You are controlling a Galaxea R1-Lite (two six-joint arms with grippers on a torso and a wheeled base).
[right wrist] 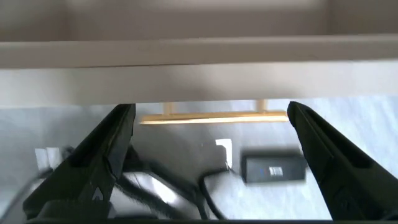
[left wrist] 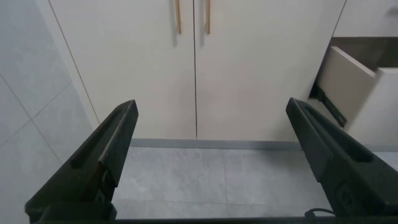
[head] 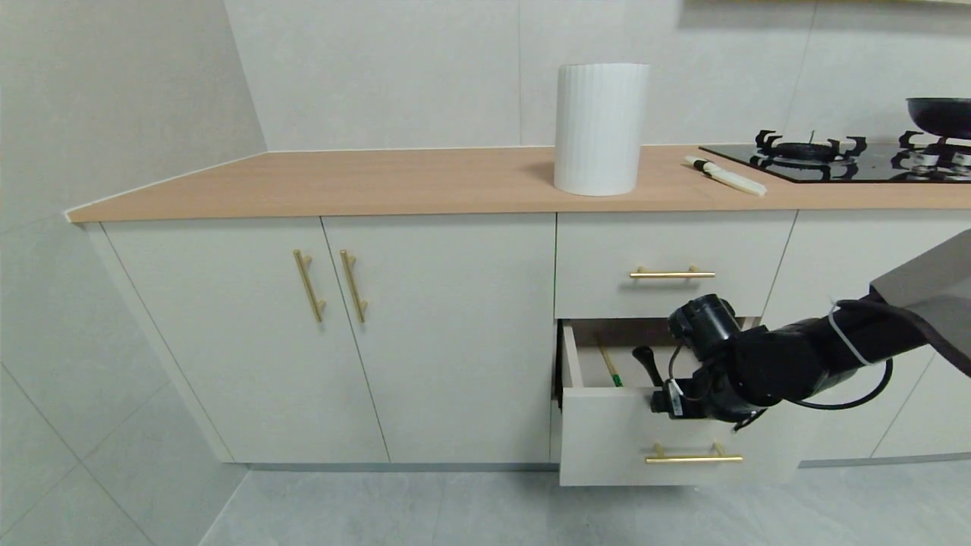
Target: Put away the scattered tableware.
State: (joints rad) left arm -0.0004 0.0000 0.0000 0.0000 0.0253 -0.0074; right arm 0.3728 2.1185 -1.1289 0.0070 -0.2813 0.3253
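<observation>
Pushing the open drawer [head: 607, 432] shut by its front panel looks the way to finish this drop-off. The right gripper [right wrist: 209, 112] hangs at the drawer's front rim, wide open and empty. The left gripper [left wrist: 211, 106], also open, faces the doors [left wrist: 249, 62] beside the drawer. A cream-handled utensil [head: 724, 175] lies on the counter [head: 379, 182] above the drawer, well apart from both grippers. Chopsticks [head: 609, 365] and a black-handled tool [head: 647, 366] lie inside the drawer.
</observation>
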